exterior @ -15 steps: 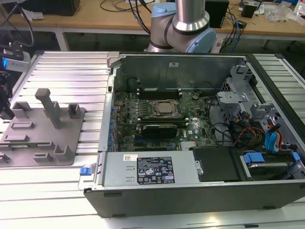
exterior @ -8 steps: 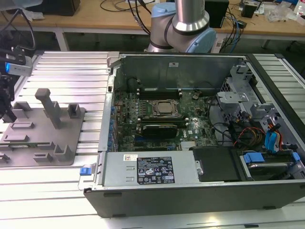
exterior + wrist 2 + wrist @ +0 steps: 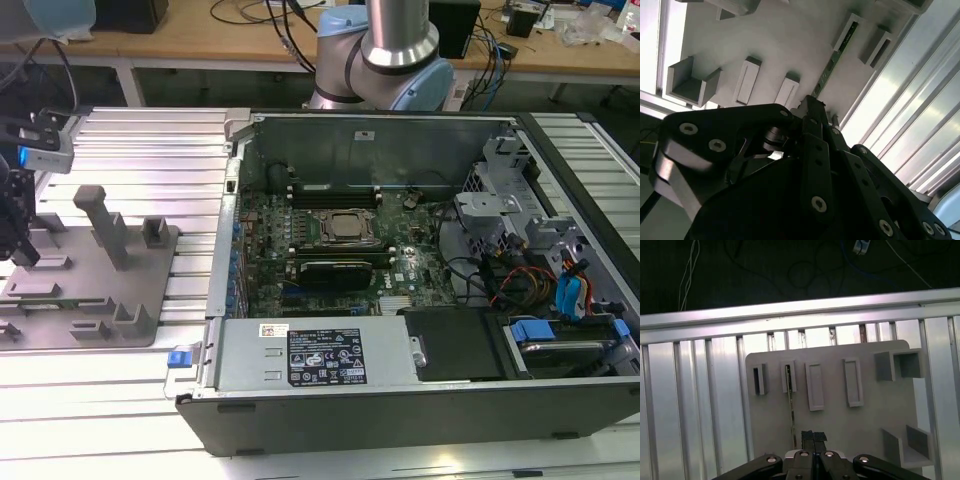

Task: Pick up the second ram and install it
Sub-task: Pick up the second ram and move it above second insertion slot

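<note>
We found the second ram (image 3: pixel 833 61) standing on edge in a slot of the grey fixture plate (image 3: pixel 840 430), at the exterior view's left, well apart from the computer case (image 3: pixel 330 375). The gripper (image 3: pixel 813 436) hung near it, its fingers pressed together on nothing. The upright seating, we judged, left the ram's faces free for grasping.

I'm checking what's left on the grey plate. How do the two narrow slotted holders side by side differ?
The inner holder has a memory stick standing on edge in its slot; the outer holder has an empty slot. The gripper is close to the stick running from the inner holder; the outer holder lies aside, nearer the edge of the plate. Both are small grey blocks of like shape.
</note>
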### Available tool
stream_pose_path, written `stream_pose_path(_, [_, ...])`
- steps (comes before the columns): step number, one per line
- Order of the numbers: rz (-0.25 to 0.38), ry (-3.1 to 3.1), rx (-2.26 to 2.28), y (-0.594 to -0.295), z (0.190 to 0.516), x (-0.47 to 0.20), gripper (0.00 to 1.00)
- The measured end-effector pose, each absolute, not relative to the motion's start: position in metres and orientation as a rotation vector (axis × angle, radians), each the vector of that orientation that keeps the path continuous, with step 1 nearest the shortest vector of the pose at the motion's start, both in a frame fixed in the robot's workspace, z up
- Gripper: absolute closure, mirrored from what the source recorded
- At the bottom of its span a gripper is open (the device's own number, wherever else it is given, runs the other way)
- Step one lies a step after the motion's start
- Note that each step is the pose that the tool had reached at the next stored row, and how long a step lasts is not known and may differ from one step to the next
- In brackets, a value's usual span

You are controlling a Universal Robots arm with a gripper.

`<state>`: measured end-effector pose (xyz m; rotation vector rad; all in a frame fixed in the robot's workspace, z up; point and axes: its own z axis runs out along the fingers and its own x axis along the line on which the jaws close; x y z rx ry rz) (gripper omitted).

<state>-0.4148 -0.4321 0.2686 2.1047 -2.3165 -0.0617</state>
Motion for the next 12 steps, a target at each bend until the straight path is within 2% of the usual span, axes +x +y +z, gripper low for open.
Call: stream_pose_path(12, [-0.062, -2.316, 2.105, -0.441, 0.249, -0.415, 0.92])
